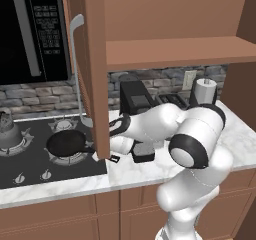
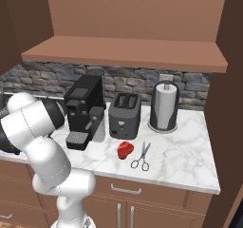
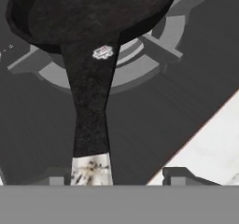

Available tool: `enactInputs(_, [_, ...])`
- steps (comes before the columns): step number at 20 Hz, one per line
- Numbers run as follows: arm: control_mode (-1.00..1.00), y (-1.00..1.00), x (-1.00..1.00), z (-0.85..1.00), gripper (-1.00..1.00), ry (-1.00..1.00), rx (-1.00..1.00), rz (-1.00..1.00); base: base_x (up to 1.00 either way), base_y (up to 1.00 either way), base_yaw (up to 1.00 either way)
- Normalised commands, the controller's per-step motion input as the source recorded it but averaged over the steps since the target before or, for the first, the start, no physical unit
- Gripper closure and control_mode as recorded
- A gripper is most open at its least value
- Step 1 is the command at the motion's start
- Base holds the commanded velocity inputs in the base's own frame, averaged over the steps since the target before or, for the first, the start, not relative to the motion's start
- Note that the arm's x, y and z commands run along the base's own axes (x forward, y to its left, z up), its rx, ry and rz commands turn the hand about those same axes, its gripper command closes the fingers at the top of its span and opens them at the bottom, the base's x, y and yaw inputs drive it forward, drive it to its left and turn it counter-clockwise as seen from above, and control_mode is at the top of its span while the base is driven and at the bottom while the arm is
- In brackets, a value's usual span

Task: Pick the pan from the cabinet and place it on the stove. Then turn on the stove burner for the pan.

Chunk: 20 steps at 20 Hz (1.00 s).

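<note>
The black pan [image 1: 66, 143] sits on the front right stove burner [image 3: 156, 55] of the black stove [image 1: 30, 166], its handle [image 3: 91, 115] pointing toward my hand. In the hand view my gripper [image 3: 116, 178] is open, with one fingertip on each side of the handle's pale end and a gap on both sides. In the left base view my hand is partly hidden behind the open door [image 1: 95, 59] of the brown cabinet [image 1: 170, 51]. The cabinet shelf is bare.
A silvery kettle [image 1: 6, 126] stands on the left burner, and the stove knobs [image 1: 46, 174] line the front edge. A microwave [image 1: 30, 29] hangs above. On the marble counter are a coffee machine [image 2: 83, 108], toaster [image 2: 125, 114], paper towel roll [image 2: 165, 106], a red object [image 2: 125, 149] and scissors [image 2: 141, 156].
</note>
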Motion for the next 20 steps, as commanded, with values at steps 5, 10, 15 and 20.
enactInputs(5, [-1.00, 0.02, -0.26, 0.09, -1.00, -0.01, 0.00, 0.00, 0.00, 0.00, 0.00])
enactInputs(10, [-1.00, 0.00, -0.39, 0.27, -1.00, -0.04, 0.00, 0.00, 0.00, 0.00, 0.00])
enactInputs(15, [-1.00, 0.00, -0.23, 0.49, -1.00, -0.05, 0.00, 0.00, 0.00, 0.00, 0.00])
enactInputs(20, [-1.00, 0.00, -0.11, 0.61, -1.00, -0.11, 0.00, 0.00, 0.00, 0.00, 0.00])
